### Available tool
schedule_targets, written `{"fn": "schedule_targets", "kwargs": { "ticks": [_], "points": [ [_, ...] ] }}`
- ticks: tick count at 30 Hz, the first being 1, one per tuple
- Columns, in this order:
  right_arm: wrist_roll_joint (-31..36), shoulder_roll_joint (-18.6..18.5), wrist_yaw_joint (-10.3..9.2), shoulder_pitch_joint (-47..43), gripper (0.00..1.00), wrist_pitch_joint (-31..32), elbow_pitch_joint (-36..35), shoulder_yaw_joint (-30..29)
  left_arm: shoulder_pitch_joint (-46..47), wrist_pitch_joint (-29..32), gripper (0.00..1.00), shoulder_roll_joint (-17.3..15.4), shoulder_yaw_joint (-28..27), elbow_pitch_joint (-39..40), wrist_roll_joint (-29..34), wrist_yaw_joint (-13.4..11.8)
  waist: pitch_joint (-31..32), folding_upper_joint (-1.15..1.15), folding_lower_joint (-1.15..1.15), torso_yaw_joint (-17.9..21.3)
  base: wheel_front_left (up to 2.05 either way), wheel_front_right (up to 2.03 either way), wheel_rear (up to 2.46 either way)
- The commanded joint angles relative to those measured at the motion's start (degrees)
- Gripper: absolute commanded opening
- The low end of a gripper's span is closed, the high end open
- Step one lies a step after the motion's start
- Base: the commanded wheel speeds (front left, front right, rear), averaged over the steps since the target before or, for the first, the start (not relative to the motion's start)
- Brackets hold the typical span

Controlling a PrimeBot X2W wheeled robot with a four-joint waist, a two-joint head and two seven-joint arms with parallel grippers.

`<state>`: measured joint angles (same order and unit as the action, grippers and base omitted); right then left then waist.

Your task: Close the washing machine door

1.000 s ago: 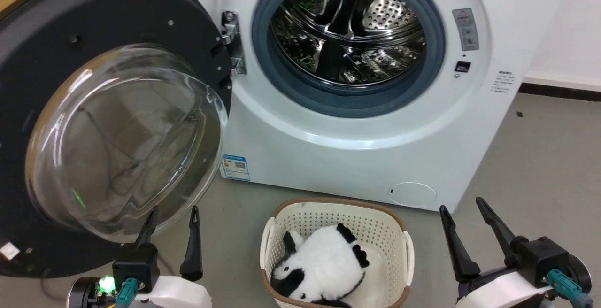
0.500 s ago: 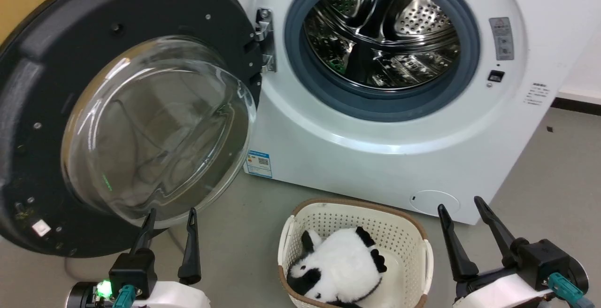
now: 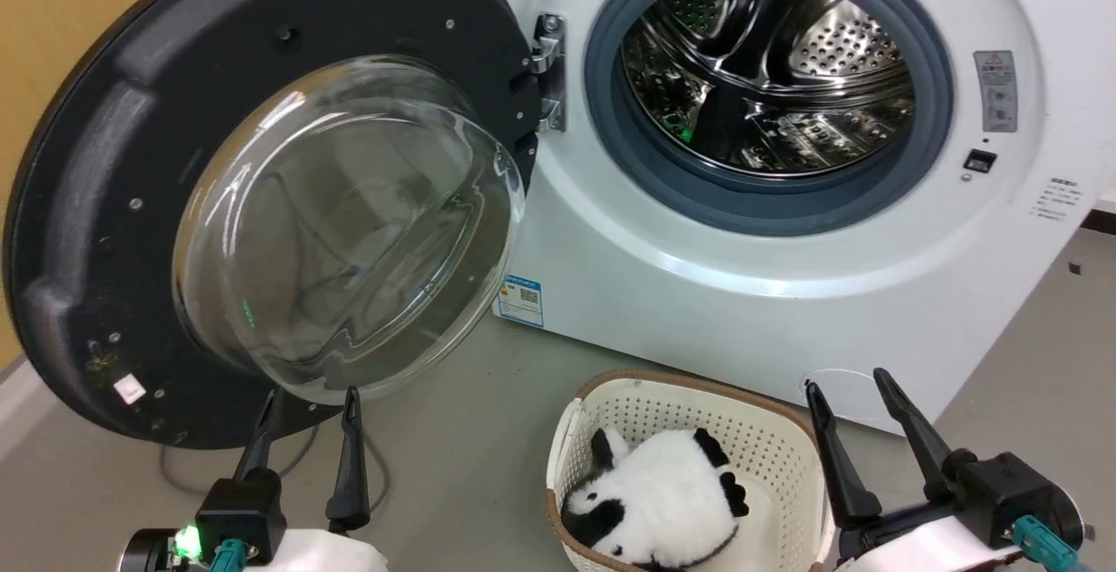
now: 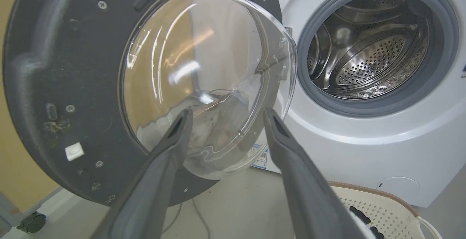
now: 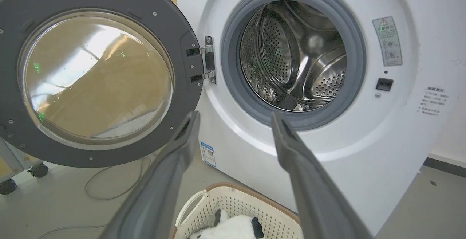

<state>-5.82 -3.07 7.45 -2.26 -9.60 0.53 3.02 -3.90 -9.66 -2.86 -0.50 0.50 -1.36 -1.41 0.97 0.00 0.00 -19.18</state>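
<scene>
On the left you have the washing machine door [image 3: 349, 223] swung wide open, with its matte inner face and bulging glass window turned toward you. A yellow wall [image 3: 52, 31] stands behind it.

Your left gripper [image 3: 312, 396] sits near you, just under the door's lower edge. Its fingers are spread apart with nothing between them. In the left wrist view the fingertips frame the bottom of the glass bowl, and you cannot tell whether they touch it. A thin cable [image 3: 375, 476] lies on the grey floor beneath the door.

The door hangs by its right edge from a metal hinge [image 3: 547, 75]. Right of the hinge is the washing machine [image 3: 697, 293], its mouth uncovered. A grey gasket [image 3: 610, 119] rings the perforated steel drum [image 3: 767, 75], and a blue label [image 3: 521, 300] sits low on the machine's left front corner.

Nearer to you, in front of the machine, a cream basket [image 3: 785, 432] stands on the floor with a black-and-white plush toy [image 3: 663, 493] lying in it.

Your right gripper [image 3: 846, 383] is near, just right of the basket. Its fingers are spread, hold nothing, and point toward the machine's lower front.
</scene>
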Motion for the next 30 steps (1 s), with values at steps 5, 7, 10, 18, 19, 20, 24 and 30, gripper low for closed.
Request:
{"fn": "schedule_targets", "kwargs": {
  "ticks": [5,7,10,18,19,20,24,30],
  "points": [
    [-1.0,0.1,0.02,-0.1,1.0,-1.1,0.3,0.7,-1.0,-1.1,1.0,0.0,-0.2,0.6,-0.4,-0.5,-0.2,0.0,0.0,-1.6,0.0,0.0,0.0],
    [-1.2,0.1,0.03,-0.1,1.0,-1.4,0.4,0.8,-1.1,-1.3,1.0,0.0,-0.3,0.7,-0.4,-0.5,-0.2,0.0,0.0,-2.1,0.0,0.0,0.0],
    [-1.3,0.1,0.03,0.0,1.0,-1.7,0.4,1.0,-1.2,-1.7,1.0,0.0,-0.4,0.9,-0.5,-0.6,-0.3,0.0,0.0,-2.9,0.0,0.0,0.0],
    [-1.9,0.2,0.03,0.3,1.0,-2.7,0.7,1.9,-1.7,-2.6,1.0,0.0,-0.6,1.3,-0.8,-1.0,-0.5,0.0,0.0,-4.9,0.0,0.0,0.0],
    [-2.0,0.2,0.03,0.3,1.0,-2.8,0.7,1.9,-1.7,-2.7,1.0,0.0,-0.6,1.3,-0.8,-1.0,-0.5,0.0,0.0,-5.1,0.0,0.0,0.0],
    [-2.0,0.2,0.03,0.3,1.0,-2.9,0.8,2.0,-1.8,-2.9,1.0,0.0,-0.6,1.3,-0.8,-1.1,-0.5,0.0,0.0,-5.4,0.0,0.0,0.0],
    [-2.3,0.2,0.03,0.3,1.0,-3.4,0.9,2.3,-2.0,-3.3,1.0,0.0,-0.7,1.4,-0.8,-1.3,-0.4,0.0,0.0,-6.3,0.0,0.0,0.0],
    [-2.7,0.2,0.03,0.2,1.0,-4.1,0.9,2.6,-2.3,-4.1,1.0,0.0,-0.8,1.6,-0.9,-1.5,-0.3,0.0,0.0,-7.6,0.0,0.0,0.0]
  ]
}}
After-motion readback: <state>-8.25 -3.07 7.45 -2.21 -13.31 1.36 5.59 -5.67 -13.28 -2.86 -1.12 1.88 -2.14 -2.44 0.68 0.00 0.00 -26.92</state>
